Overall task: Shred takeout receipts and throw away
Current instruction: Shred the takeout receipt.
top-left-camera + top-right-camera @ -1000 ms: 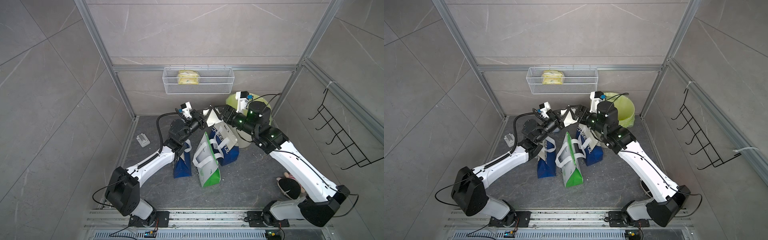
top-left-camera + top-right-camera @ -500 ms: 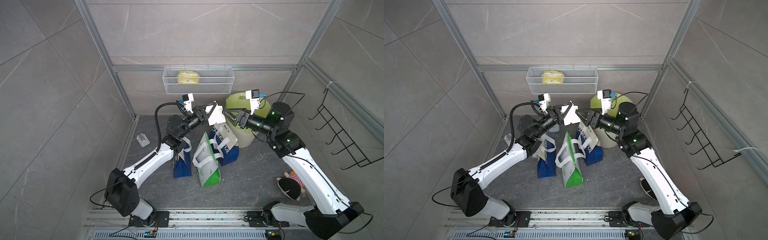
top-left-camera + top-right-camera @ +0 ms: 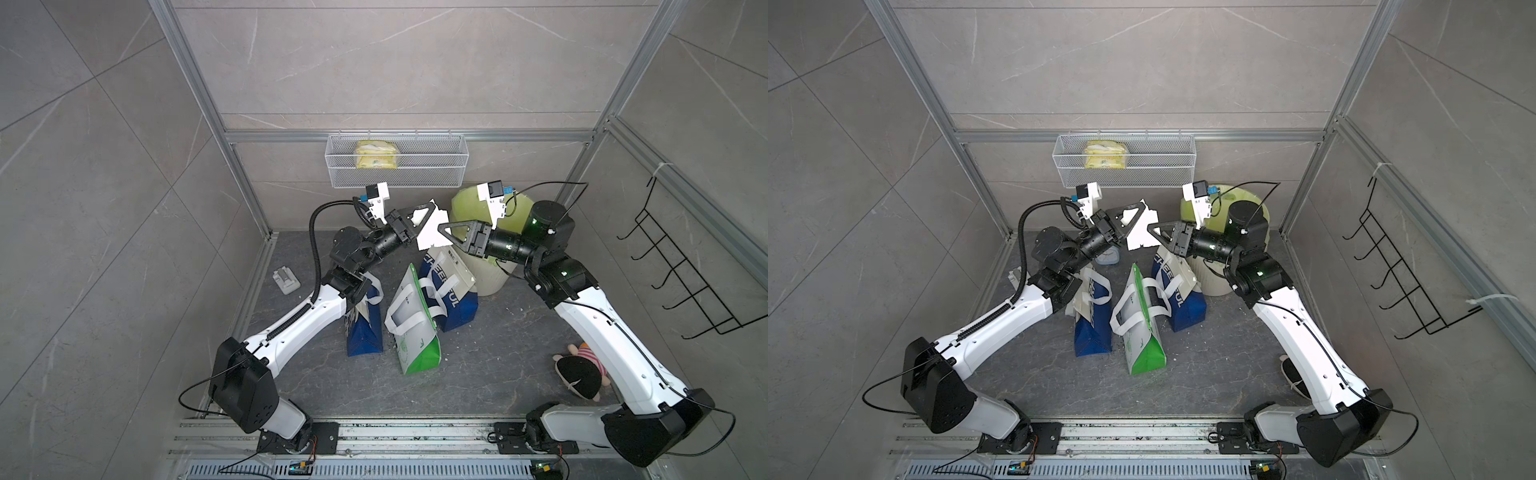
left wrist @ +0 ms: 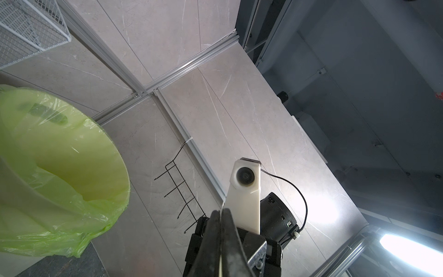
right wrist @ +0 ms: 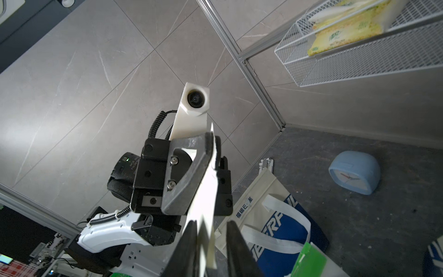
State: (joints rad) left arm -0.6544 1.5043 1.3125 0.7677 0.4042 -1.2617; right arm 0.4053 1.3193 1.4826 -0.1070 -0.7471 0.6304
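A white takeout receipt point(image 3: 432, 230) point(image 3: 1142, 232) hangs in the air above the paper bags, in front of the bin. My left gripper point(image 3: 428, 212) point(image 3: 1139, 209) point(image 4: 220, 211) is shut on its upper part; in the left wrist view the paper shows only as a thin edge between the pressed jaws. My right gripper point(image 3: 442, 227) point(image 3: 1152, 227) point(image 5: 212, 223) faces it from the bin side. Its jaws stand a little apart, with the receipt's point(image 5: 203, 203) free edge between them, against one finger. The green-lined bin point(image 3: 490, 274) point(image 4: 60, 144) stands at the back right.
Two blue-and-white bags point(image 3: 449, 291) point(image 3: 365, 328) and a green-and-white bag point(image 3: 415, 336) stand below the grippers. A wire basket point(image 3: 395, 166) hangs on the back wall, a hook rack point(image 3: 685, 270) on the right wall. A blue clock point(image 5: 354, 172) and a plush toy point(image 3: 582, 374) lie on the floor.
The right arm drew back toward the bin with wide jaws, then came in again onto the receipt's free edge with its jaws narrowing. The left gripper lifted the receipt slightly.
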